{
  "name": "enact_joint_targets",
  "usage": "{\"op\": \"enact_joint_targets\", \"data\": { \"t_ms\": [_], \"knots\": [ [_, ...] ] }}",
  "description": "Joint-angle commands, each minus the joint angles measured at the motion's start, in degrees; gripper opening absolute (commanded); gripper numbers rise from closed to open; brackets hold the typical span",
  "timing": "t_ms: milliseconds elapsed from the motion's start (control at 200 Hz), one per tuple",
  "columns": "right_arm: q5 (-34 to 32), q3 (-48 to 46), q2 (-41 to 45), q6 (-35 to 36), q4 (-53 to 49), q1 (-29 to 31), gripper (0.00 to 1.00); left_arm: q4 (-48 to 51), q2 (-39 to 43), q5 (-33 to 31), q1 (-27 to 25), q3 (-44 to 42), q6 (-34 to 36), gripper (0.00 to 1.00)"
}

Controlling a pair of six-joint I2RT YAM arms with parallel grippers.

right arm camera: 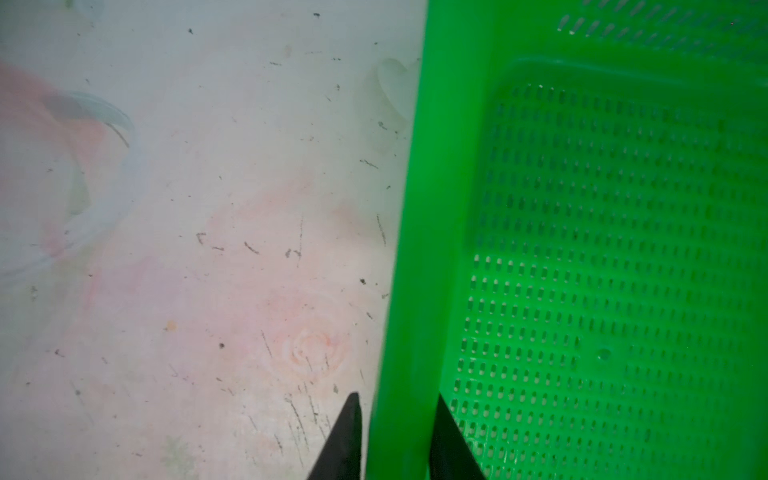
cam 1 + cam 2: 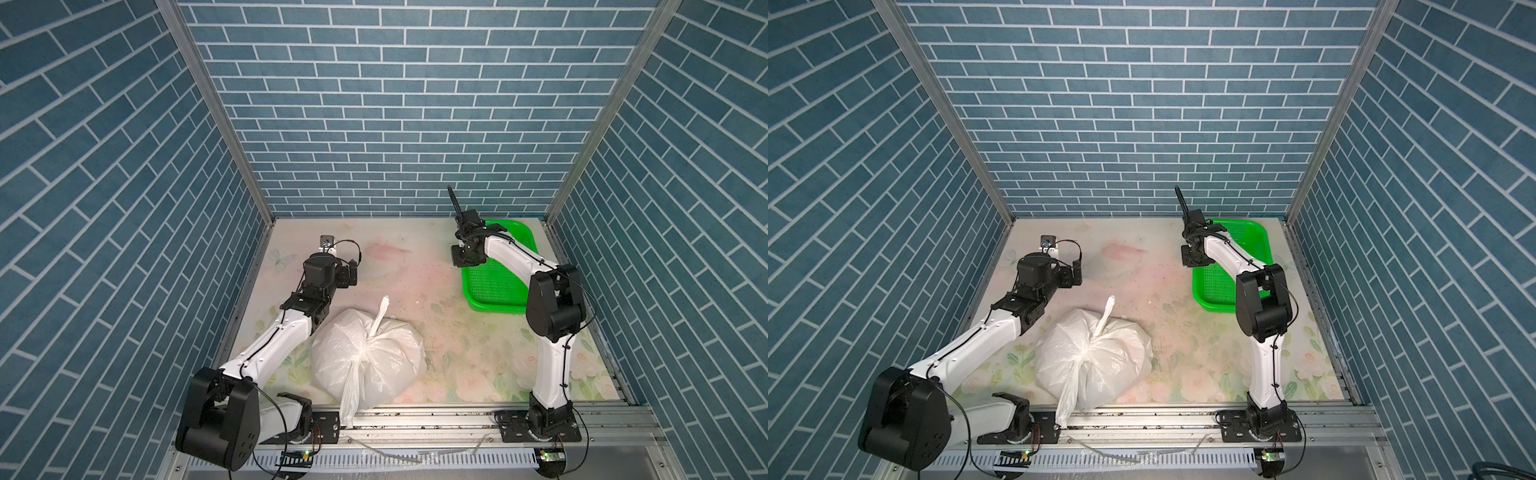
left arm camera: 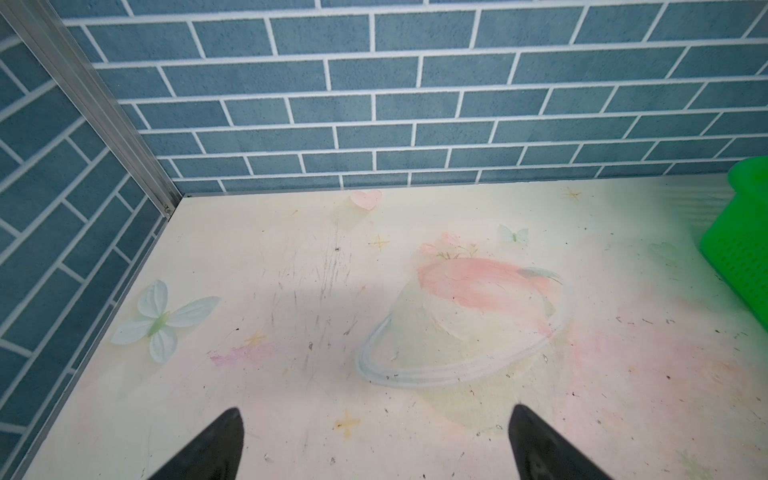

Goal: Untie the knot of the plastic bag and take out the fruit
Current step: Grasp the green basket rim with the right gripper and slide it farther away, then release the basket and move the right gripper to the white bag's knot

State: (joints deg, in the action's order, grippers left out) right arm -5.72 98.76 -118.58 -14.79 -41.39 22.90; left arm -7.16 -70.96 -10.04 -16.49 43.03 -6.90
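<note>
The plastic bag (image 2: 370, 357) (image 2: 1092, 353) sits on the flowery table (image 2: 457, 353) at about 6 o'clock, close to the front edge. It is white, crinkly and puffed up round. What is inside does not show through the plastic.

The knot (image 2: 371, 337) (image 2: 1094, 337) is tied shut and sits on top of the bag, near its middle. One thin white strip (image 2: 383, 309) sticks up from the knot toward 12 o'clock. A long floppy handle loop (image 2: 349, 399) hangs from the knot toward 6 o'clock. Its end goes over the table edge and lies on the metal rail (image 2: 415, 415).

The green basket (image 2: 494, 286) (image 2: 1217, 286) (image 1: 602, 249) is at about 2 o'clock, well apart from the bag. It has lots of little holes.

The left gripper (image 3: 376, 410) is at about 10 o'clock, above the bare table and away from the bag. Its two black fingers (image 3: 216, 444) are spread wide, with nothing between them. It faces the blue brick wall (image 3: 415, 104).

The right gripper (image 1: 397, 397) is at the side of the basket that faces 9 o'clock. One black finger (image 1: 345, 440) is outside the basket wall and the other is inside. They are closing on that green wall between them. This view is a bit blurry.

Neither gripper touches the bag or the knot.
</note>
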Motion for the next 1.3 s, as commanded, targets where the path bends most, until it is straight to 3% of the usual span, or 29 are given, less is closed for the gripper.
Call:
{"op": "enact_joint_targets", "data": {
  "t_ms": [0,185,765,865,1010,1080,1195,1295],
  "knots": [
    [-1.32,-2.56,0.66,4.59,-1.23,-1.71,0.22,0.30,0.73,-0.31,-0.30,-0.87,-0.04,1.00],
    [-2.43,-3.04,0.30,10.24,-0.05,-4.92,0.16,0.05,-0.08,0.02,-0.23,-0.51,-0.20,1.00],
    [-0.65,7.75,-8.39,18.48,-0.30,-13.79,0.17,1.23,-2.55,-0.24,-0.29,2.41,-0.25,1.00],
    [1.91,7.55,-5.98,18.04,-1.59,-13.64,0.24,2.28,-2.51,-0.16,-0.29,3.00,-0.31,1.00],
    [4.48,4.39,1.29,17.30,-3.51,-11.23,0.52,4.05,-2.09,-0.12,-0.27,3.92,-0.30,1.00],
    [4.78,1.84,5.67,17.00,-4.02,-9.16,0.61,4.55,-1.72,-0.27,-0.29,3.91,-0.90,1.00],
    [6.49,-1.79,12.35,16.08,-5.34,-4.75,0.67,5.45,-0.88,-0.99,-0.21,3.34,-2.56,1.00],
    [12.67,-6.31,17.81,15.41,-4.58,0.14,0.69,6.52,0.10,-1.36,0.14,2.57,-4.23,1.00]
  ]
}}
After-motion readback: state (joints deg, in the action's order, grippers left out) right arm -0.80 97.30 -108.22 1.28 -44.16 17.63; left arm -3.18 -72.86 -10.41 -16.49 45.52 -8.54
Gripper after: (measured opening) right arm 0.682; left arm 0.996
